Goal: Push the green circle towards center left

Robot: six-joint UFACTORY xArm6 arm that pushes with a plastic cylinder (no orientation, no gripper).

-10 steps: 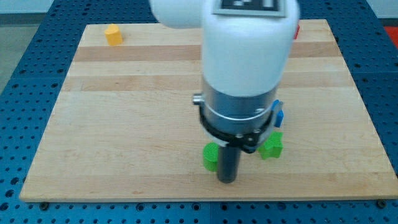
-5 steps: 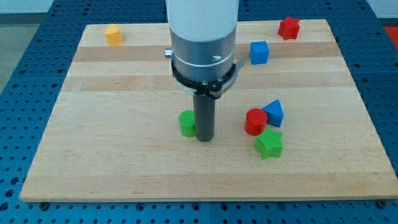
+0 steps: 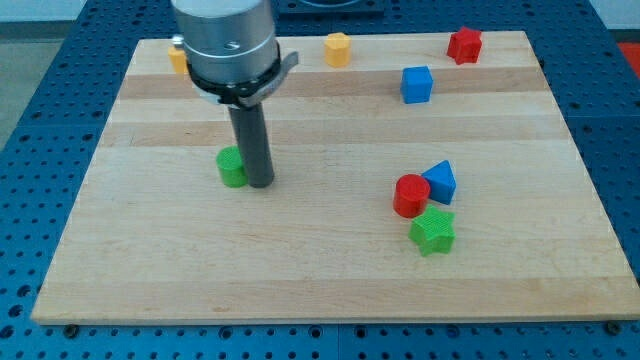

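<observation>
Camera view: green circle (image 3: 232,167) sits left of board centre, my tip (image 3: 260,183) touching its 3 o'clock side, holding nothing. Likely light, rigid, slides easily; push there toward 9 o'clock.

Bench (image 3: 330,270): you see pale wood in long planks, with a smooth, matt finish and a faint grain.
Base under the bench (image 3: 30,120): blue, looks like painted metal, dotted with rows of holes.
Rod: dark, smooth, slightly satin down to my tip (image 3: 261,183).
Collar above the rod (image 3: 232,40): you see grey brushed metal with a dull sheen.
Green circle (image 3: 232,167): ridged plastic, matt.
Green star (image 3: 433,231): the same ribbed plastic, rough-looking.
Red cylinder (image 3: 410,195): plastic, faintly glossy on top.
Blue cube (image 3: 417,84): matt plastic.
</observation>
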